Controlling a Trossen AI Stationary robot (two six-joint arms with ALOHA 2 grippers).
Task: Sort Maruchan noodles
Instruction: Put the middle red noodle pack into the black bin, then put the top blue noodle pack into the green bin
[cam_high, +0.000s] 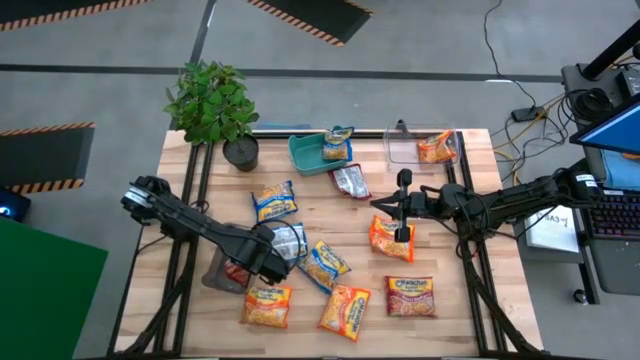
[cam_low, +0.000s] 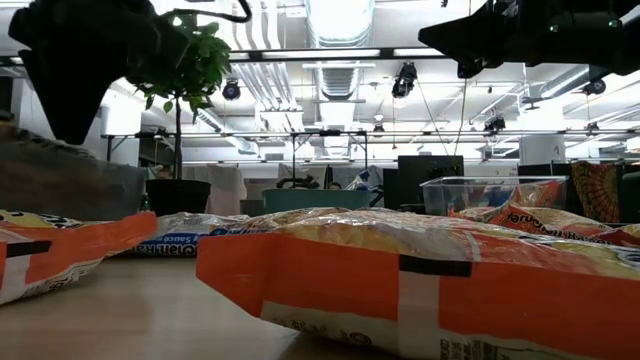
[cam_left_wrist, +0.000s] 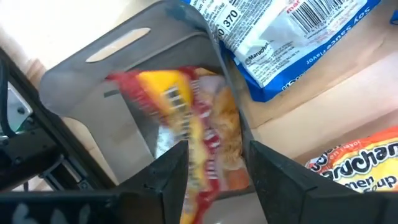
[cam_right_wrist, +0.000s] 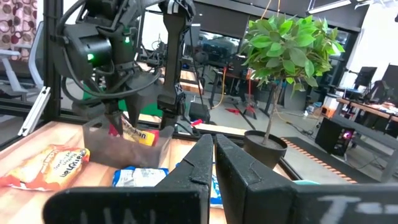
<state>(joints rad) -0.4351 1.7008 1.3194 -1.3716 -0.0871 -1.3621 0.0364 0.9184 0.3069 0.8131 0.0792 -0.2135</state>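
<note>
The left wrist view looks inside the grey bin (cam_left_wrist: 93, 81) at the table's left: a glossy red-and-yellow noodle packet (cam_left_wrist: 193, 124) lies in it, free between the parted fingers of the left gripper (cam_left_wrist: 214, 168). From above, crinkly foil Maruchan noodles (cam_high: 325, 265) scatter across the wooden table (cam_high: 470, 300). The right gripper (cam_right_wrist: 213, 158), clenched empty, hangs over an orange packet (cam_high: 390, 238) right of centre.
</note>
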